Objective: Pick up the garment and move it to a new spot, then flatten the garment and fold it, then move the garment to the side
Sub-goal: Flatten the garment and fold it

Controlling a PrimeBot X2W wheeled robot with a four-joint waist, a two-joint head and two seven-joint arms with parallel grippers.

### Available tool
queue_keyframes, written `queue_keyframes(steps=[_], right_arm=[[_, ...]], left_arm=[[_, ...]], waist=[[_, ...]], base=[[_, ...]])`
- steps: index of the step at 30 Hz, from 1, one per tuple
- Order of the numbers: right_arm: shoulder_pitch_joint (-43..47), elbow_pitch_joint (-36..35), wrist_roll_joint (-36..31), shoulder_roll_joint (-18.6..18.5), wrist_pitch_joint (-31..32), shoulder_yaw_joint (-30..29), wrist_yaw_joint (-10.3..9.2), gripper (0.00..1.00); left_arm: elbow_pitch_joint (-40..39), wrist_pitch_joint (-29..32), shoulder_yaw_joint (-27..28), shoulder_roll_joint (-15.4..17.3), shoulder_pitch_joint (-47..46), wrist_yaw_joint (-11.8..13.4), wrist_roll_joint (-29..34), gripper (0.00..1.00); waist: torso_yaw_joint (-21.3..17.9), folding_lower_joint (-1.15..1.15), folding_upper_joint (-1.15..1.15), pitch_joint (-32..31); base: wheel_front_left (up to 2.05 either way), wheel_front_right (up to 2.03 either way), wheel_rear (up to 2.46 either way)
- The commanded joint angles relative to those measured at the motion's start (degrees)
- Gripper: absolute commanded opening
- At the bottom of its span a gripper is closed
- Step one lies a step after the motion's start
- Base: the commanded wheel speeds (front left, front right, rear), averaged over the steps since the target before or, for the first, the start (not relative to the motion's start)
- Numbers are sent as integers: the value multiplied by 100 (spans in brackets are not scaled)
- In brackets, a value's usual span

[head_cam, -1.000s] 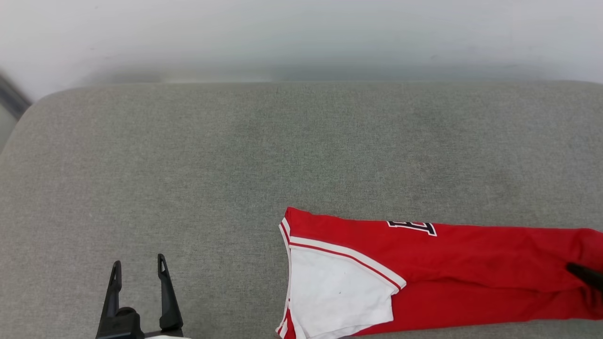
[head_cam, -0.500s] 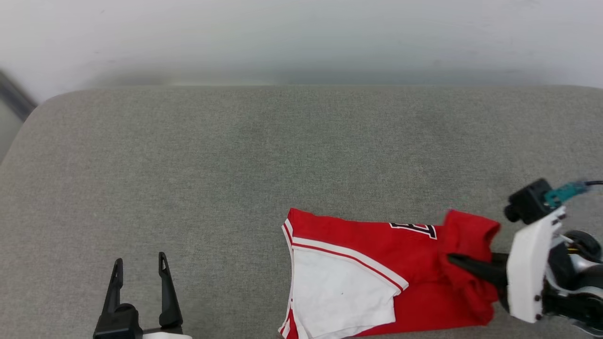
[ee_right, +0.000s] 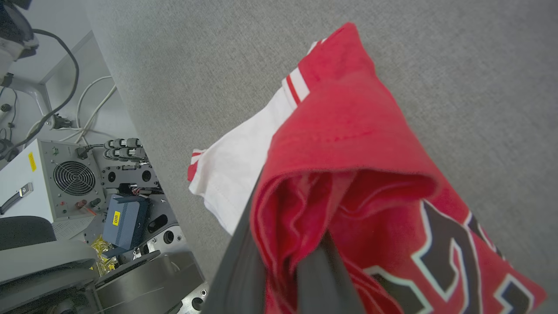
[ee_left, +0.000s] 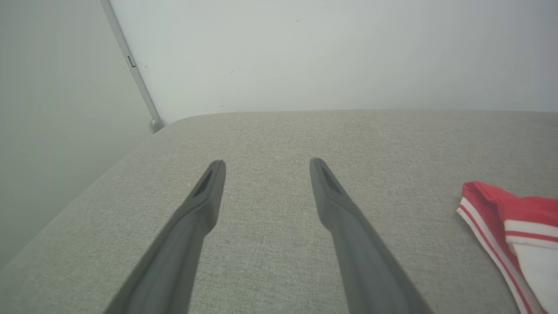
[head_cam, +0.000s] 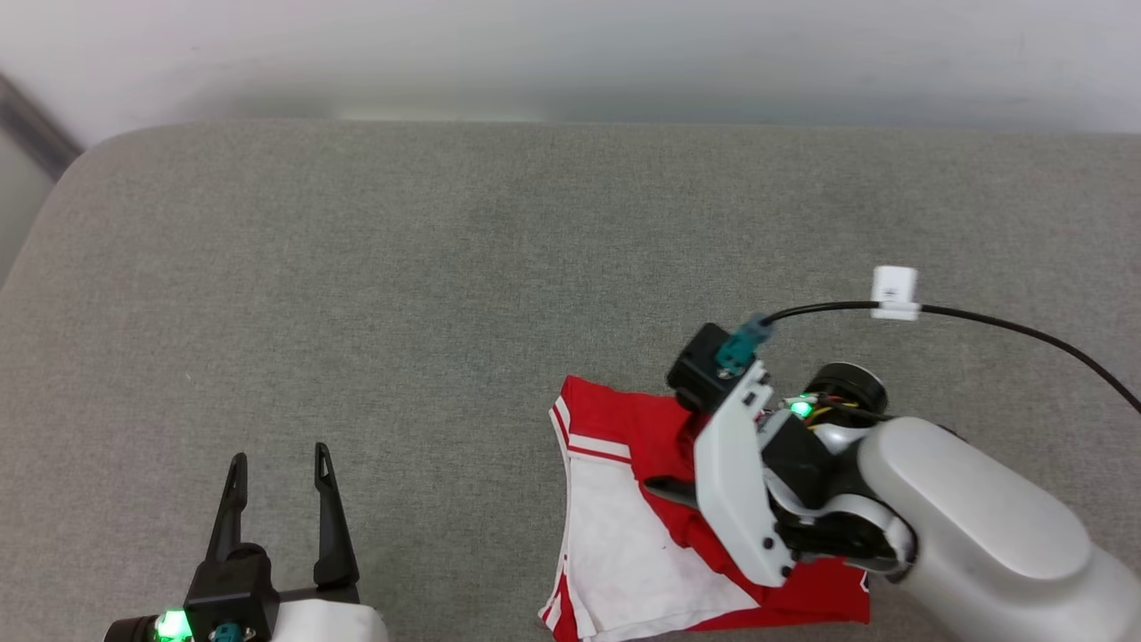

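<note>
The garment (head_cam: pixel 619 544), a red jersey with a white sleeve and striped trim, lies at the lower middle of the grey padded surface (head_cam: pixel 446 267). My right gripper (head_cam: pixel 664 489) is shut on a bunched red edge of it and holds that edge over the sleeve end. In the right wrist view the red cloth (ee_right: pixel 348 131) drapes over my right gripper (ee_right: pixel 290 244), with black white-outlined print at the lower right. My left gripper (head_cam: pixel 279 459) stands open and holds nothing at the lower left, well apart from the garment. The left wrist view shows the left gripper (ee_left: pixel 267 165) and the garment's trimmed corner (ee_left: pixel 514 213).
A black cable with a white tag (head_cam: pixel 894 292) arcs over the surface behind my right arm. A pale wall runs along the far edge. Past the surface's edge, the right wrist view shows a fan-fronted equipment box (ee_right: pixel 65 179) and loose cables on the floor.
My right gripper has carried the garment's right end leftward over the rest, so the long red strip is now doubled over. The head camera has shifted slightly. The left gripper stays open.
</note>
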Motion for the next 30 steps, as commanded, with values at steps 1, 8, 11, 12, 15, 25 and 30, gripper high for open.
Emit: queue_keyframes(steps=[1,8,11,12,15,25,30], right_arm=[[-193,210,-57,133,-73,136,-2,0],[-449,1486,-235,610,-433,967,-2,0],[-410,1793,-114,685,-667,1164,-2,0],[-448,1823,-86,684,-770,1201,-2,6],[-572,1761,-30,641,-1011,1264,-2,100],[-738,1045,-537,-141,-3611,302,-2,100],[-277,1350,-1469,-94,-5121,-1078,-2,100]], left_arm=[[13,-13,1,-9,-102,-18,-17,100],[62,-13,-96,-20,-245,-43,-24,100],[86,-13,-106,-21,-251,-13,-43,100],[85,-13,-94,-22,-242,-1,-47,100],[89,-13,-67,-23,-198,-12,-65,100],[74,-13,56,-23,-49,-72,-111,100],[26,-13,99,-22,28,-104,-132,100]], waist=[[33,0,0,58],[146,0,0,216],[150,0,0,224],[132,0,0,219],[83,0,0,187],[-214,0,0,-122],[-358,0,0,-224]], base=[[0,0,0],[0,0,0],[0,0,0],[0,0,0],[0,0,0],[0,0,0],[0,0,0]])
